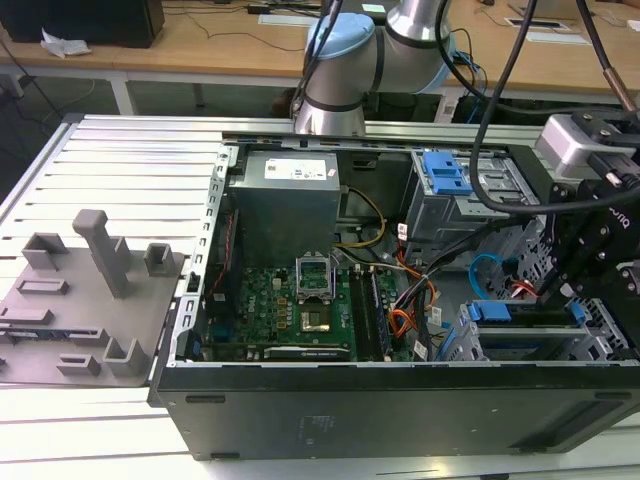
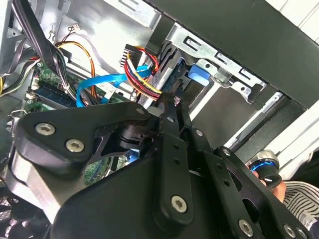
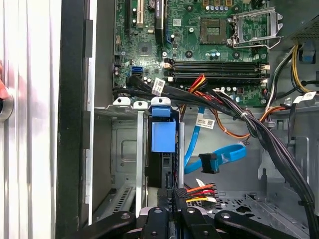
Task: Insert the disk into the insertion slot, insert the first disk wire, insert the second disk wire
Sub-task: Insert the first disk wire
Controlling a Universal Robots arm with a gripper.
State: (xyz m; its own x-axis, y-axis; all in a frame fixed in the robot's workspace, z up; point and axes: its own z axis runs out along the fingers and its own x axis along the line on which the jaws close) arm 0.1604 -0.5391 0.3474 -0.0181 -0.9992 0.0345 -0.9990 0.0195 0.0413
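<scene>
Near the disk [image 3: 163, 137], jaws clamp a plug [image 3: 178, 195] beside a blue cable [image 3: 227, 155].

Pinched in the gripper [image 3: 177, 209]: a black connector [image 3: 180, 195] on red, yellow and black wires, right at the near end of the disk [image 3: 163, 137]. Just ahead, blue-framed, sitting inside the grey insertion slot [image 3: 124, 149]. Beside the fingertips, lying loose, a blue cable [image 3: 219, 158]. Farther ahead, the motherboard [image 3: 199, 45].

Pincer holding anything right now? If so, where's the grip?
Looks like yes: the pincer grips the red, yellow and black wire bundle by its black plug end.
</scene>
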